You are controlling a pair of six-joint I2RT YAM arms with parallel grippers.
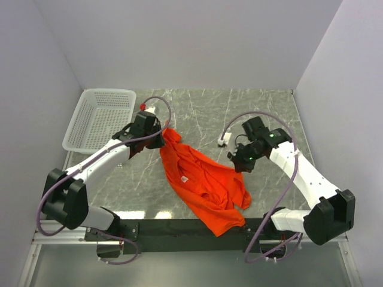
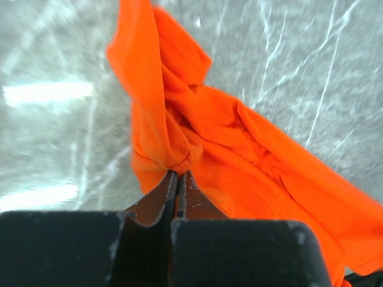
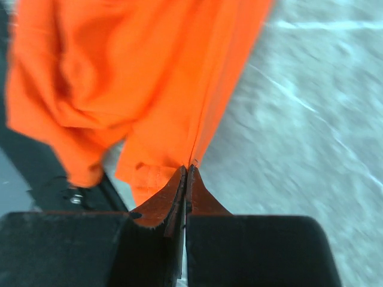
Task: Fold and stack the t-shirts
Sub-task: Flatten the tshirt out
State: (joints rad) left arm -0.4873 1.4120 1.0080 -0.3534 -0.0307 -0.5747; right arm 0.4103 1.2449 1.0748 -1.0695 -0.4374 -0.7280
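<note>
One bright orange-red t-shirt (image 1: 203, 185) lies crumpled across the middle of the marble table. Its lower end hangs over the near edge, and its small white label (image 1: 185, 179) faces up. My left gripper (image 1: 163, 139) is shut on a bunched far-left corner of the shirt; in the left wrist view the jaws (image 2: 179, 173) pinch a fold of the cloth (image 2: 251, 161). My right gripper (image 1: 236, 162) is at the shirt's right side. In the right wrist view it (image 3: 188, 168) is shut on an edge of the cloth (image 3: 149, 72).
A white plastic mesh basket (image 1: 99, 119) stands at the far left against the wall. White walls close in the table (image 1: 197, 110) on the left, back and right. A black rail (image 1: 149, 227) runs along the near edge under the shirt's hanging end.
</note>
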